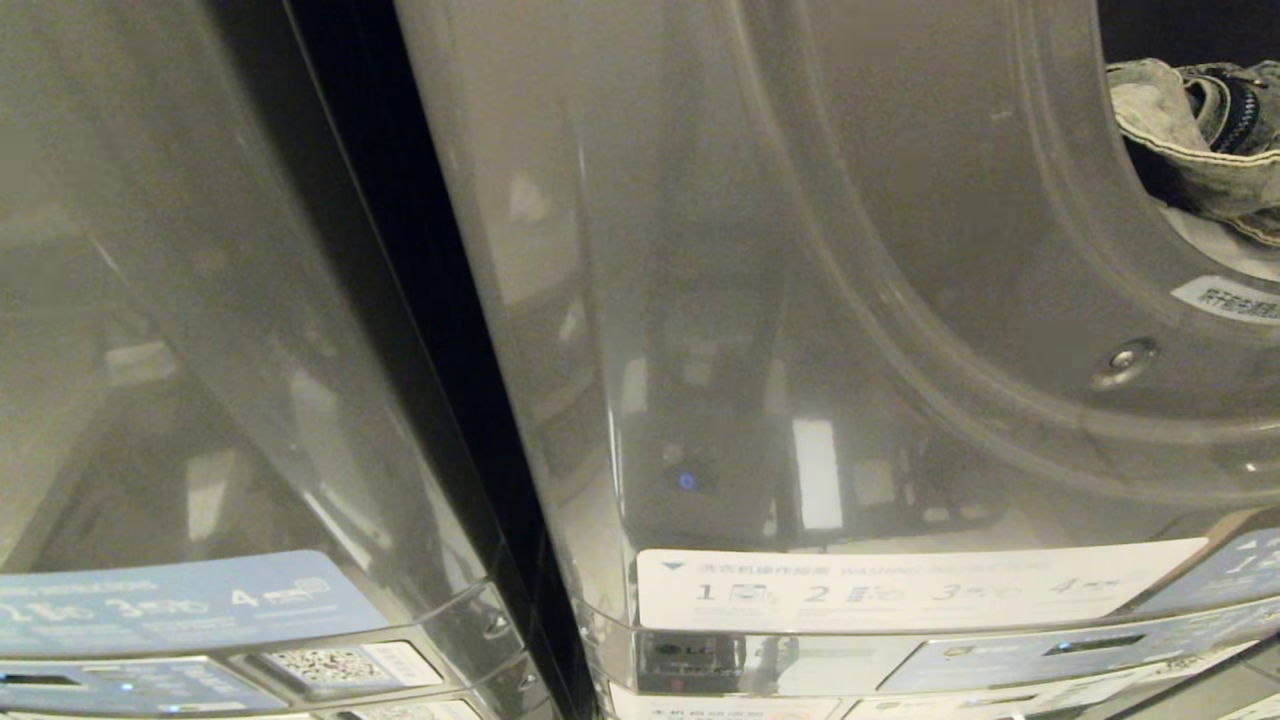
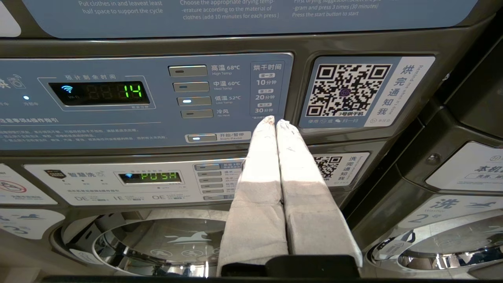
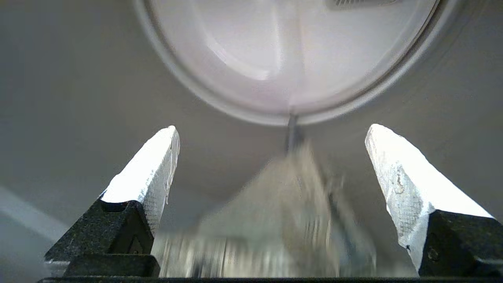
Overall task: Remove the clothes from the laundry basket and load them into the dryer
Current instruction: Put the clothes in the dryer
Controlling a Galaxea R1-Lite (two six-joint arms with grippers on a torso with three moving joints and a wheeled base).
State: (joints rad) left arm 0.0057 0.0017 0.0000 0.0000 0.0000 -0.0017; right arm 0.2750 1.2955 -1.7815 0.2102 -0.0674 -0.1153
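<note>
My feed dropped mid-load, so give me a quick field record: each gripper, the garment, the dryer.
right gripper: open, inside the drum, nothing between the fingers
garment: grey, blurred, lying below the open fingers
garment in head view: at the dryer opening
left gripper: shut, empty, before the control panel

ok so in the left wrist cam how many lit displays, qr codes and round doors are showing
lit displays: 2
qr codes: 2, the lower one partly hidden
round doors: 2
total: 6
</note>
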